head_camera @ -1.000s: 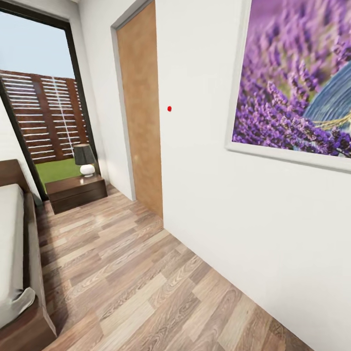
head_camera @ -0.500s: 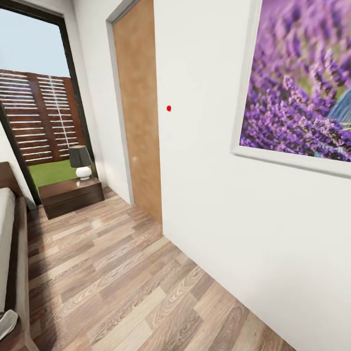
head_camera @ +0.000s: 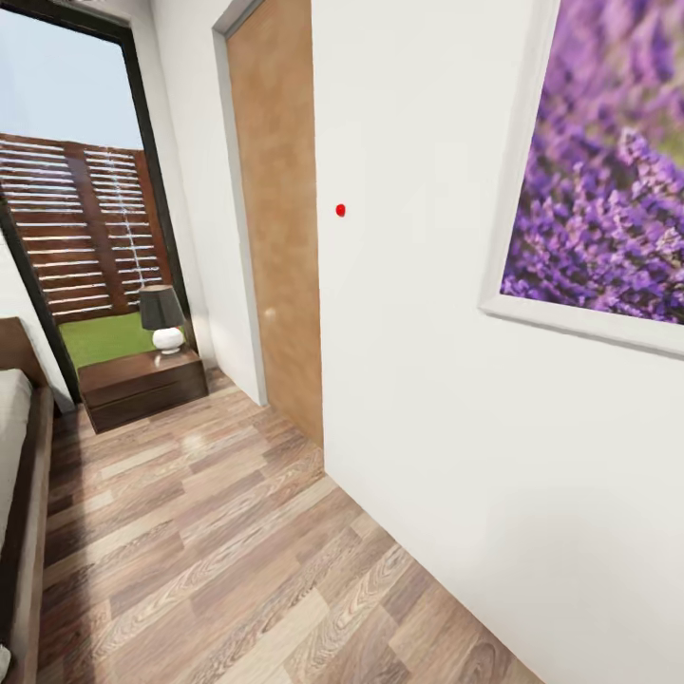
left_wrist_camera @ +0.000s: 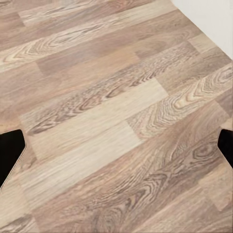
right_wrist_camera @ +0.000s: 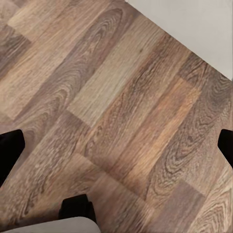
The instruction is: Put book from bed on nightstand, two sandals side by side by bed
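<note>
Still travelling, both grippers spread wide and empty over the plank floor (head_camera: 237, 560), the robot has the nightstand (head_camera: 141, 385) at ten o'clock and the bed (head_camera: 19, 475) at nine (book unseen), so I'd swing left.

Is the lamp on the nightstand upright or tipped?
Upright. In the head view the lamp stands on its white base with the dark shade level above it, on top of the nightstand by the window.
</note>
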### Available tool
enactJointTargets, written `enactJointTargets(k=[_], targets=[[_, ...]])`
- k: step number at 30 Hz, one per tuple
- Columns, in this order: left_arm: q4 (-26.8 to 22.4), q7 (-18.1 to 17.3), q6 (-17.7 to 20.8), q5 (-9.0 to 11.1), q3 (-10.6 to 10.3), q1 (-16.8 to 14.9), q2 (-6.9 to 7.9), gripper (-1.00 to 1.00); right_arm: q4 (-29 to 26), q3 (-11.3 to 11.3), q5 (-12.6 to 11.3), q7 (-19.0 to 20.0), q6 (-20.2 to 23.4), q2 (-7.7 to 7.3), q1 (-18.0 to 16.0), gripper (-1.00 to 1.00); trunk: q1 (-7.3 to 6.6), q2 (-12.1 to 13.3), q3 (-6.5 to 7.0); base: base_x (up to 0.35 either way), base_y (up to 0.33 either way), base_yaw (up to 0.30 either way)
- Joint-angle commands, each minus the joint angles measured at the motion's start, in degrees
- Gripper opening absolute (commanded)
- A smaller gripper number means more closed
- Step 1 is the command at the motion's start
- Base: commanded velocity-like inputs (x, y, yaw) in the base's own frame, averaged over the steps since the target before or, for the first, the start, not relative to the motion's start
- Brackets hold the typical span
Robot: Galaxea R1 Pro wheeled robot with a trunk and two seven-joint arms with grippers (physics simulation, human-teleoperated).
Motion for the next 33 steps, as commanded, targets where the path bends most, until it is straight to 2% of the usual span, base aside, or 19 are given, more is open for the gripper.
enactJointTargets(k=[1, 8, 28, 33], targets=[[0.05, -0.09, -0.16, 0.32, 0.08, -0.05, -0.03, 1.00, 0.03, -0.16, 0.00, 0.09, -0.19, 0.01, -0.02, 1.00, 0.03, -0.03, -0.06, 0.330, 0.000, 0.271], [0.05, -0.10, -0.22, 0.32, 0.08, -0.05, -0.03, 1.00, 0.03, -0.16, 0.00, 0.09, -0.19, 0.01, -0.02, 1.00, 0.03, -0.03, -0.06, 0.240, 0.000, 0.287], [0.05, -0.10, -0.25, 0.32, 0.08, -0.05, -0.03, 1.00, 0.03, -0.16, 0.00, 0.09, -0.19, 0.01, -0.02, 1.00, 0.03, -0.03, -0.06, 0.014, 0.000, 0.293], [0.05, -0.10, -0.25, 0.32, 0.08, -0.05, -0.03, 1.00, 0.03, -0.16, 0.00, 0.09, -0.19, 0.01, -0.02, 1.00, 0.03, -0.03, -0.06, 0.189, 0.000, 0.293]])
